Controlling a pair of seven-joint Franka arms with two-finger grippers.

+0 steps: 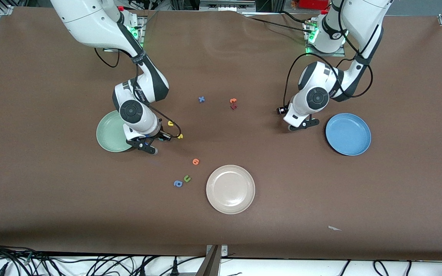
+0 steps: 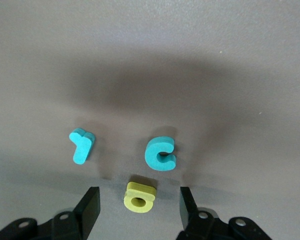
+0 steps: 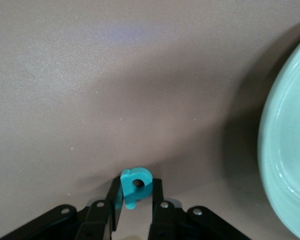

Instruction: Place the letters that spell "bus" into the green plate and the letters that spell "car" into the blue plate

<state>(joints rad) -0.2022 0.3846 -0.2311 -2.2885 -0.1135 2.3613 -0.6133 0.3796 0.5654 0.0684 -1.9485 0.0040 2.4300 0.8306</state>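
Three plates on bench (image 1: 52, 191): green plate (image 1: 109, 134) beside right pincer (image 1: 149, 147), blue plate (image 1: 348, 134) at 3 o'clock of left pincer (image 1: 299, 125).
Left wrist: pincer (image 2: 137, 202) spread over yellow a (image 2: 139, 196); teal c (image 2: 161, 154), teal r (image 2: 81, 145) beside.
Right wrist: pincer (image 3: 136, 192) pinching teal b (image 3: 135, 185) beside green plate (image 3: 285, 165).

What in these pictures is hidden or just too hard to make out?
- Front view: the teal b pinched in the right gripper is mostly hidden by that arm's wrist.
- Front view: the teal r, teal c and yellow a are hidden under the left gripper.
- Right wrist view: the green plate is cut off by the edge.
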